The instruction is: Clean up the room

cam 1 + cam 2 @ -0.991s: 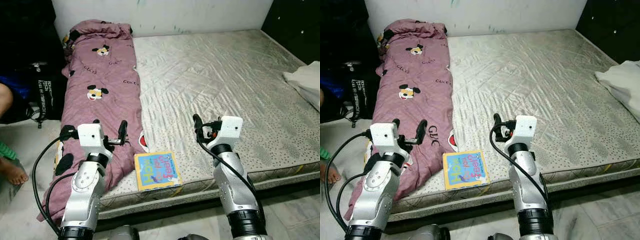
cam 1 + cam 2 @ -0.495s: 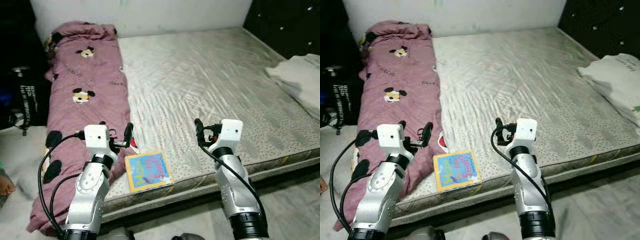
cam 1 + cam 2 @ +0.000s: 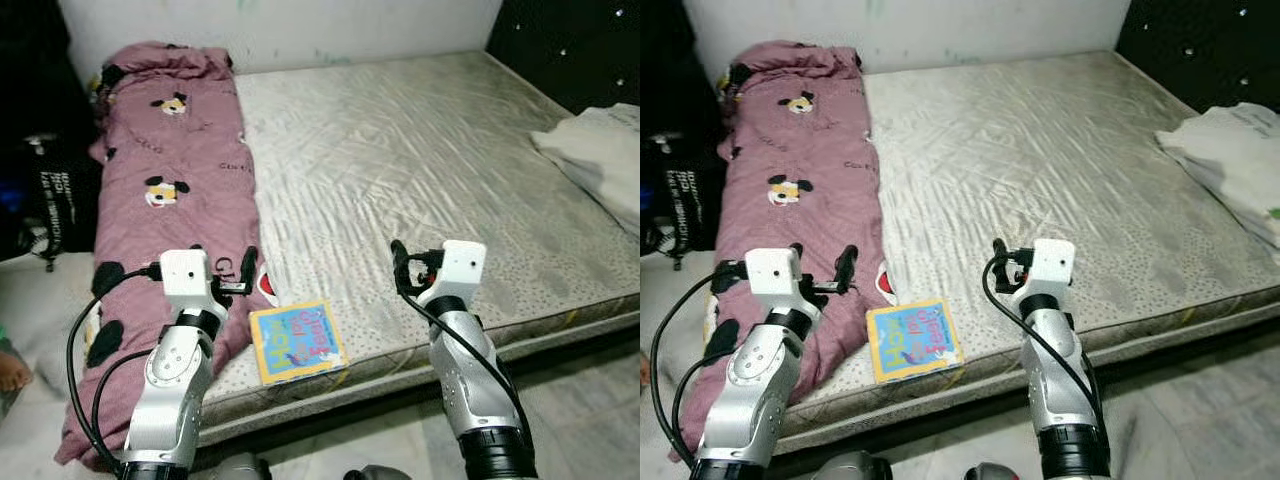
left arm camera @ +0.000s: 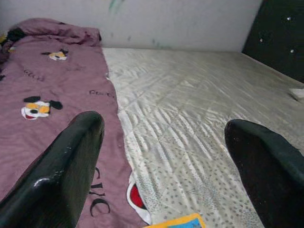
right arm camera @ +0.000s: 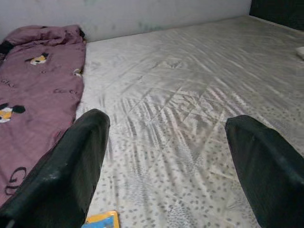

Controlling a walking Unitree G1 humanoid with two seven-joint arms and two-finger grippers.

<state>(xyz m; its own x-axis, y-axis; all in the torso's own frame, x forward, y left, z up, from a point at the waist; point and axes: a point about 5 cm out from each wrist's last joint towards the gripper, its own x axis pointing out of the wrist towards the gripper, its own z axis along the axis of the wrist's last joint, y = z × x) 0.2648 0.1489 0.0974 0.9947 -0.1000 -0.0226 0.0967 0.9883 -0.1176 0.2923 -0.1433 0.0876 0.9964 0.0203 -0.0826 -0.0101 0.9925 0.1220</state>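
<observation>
Premises: a bedroom in a private home. A large bare mattress (image 3: 420, 170) with a quilted, pale patterned cover lies low to the floor (image 3: 600, 400), which is pale tile or stone. A mauve blanket (image 3: 170, 180) printed with cartoon mouse figures runs along the mattress's left side and hangs over its front edge. A children's picture book (image 3: 297, 342) lies near the front edge. Folded white bedding (image 3: 600, 160) sits at the right. A black tufted headboard panel (image 3: 570, 45) stands at far right, against a scuffed white wall (image 3: 300, 25). A dark bag (image 3: 50, 190) with white lettering rests on the floor at left.
</observation>
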